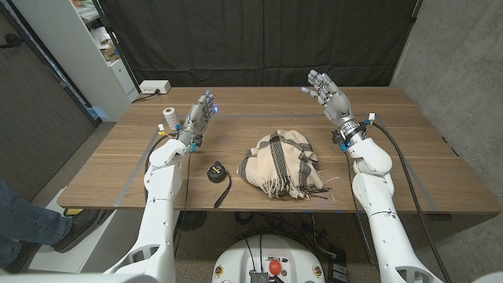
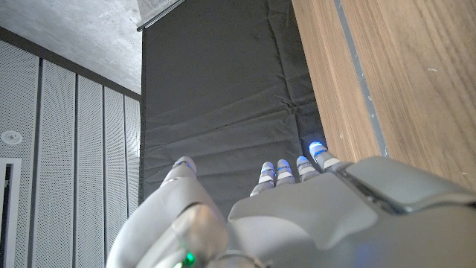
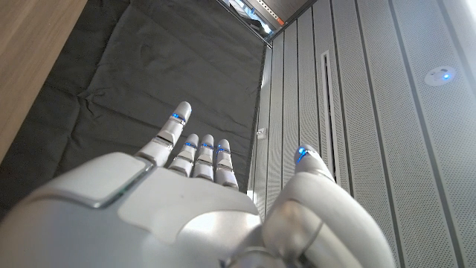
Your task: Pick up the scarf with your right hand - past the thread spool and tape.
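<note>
Wood-grain table [image 1: 409, 157], brown and smooth, carries everything. At the far left a person's leg in blue jeans [image 1: 23, 220] and a dark shoe show beside the table's near corner. A white power strip [image 1: 154, 87] lies at the table's far left edge, by a white shelf unit [image 1: 86, 47]. Nearer stands the thread spool [image 1: 168, 118], a small upright cylinder wound in off-white thread, just left of the left hand [image 1: 200, 114]. That hand is raised over the table, its grey fingers apart and holding nothing; in the left wrist view the left hand [image 2: 297, 216] shows smooth pale shells with blue-lit fingertips reaching toward a creased black curtain [image 2: 223, 97].

Next comes the tape [image 1: 215, 169], a small black measuring-tape case with a yellow mark and a thin dark strap trailing toward the near edge. It sits between the left forearm and the scarf, close to the latter.

Around the table's middle, toward the near edge, lies the scarf [image 1: 281, 161], a soft cream fabric crossed by dark plaid stripes, bunched into a rounded heap, with fringe spilling out at its near and right sides.

Well beyond and right of the heap, the right hand [image 1: 326, 94] is held up in the air, fingers spread and empty, clear of the scarf. The right wrist view shows the right hand [image 3: 193, 201] open against the curtain and a ribbed grey wall panel [image 3: 372, 97].
</note>
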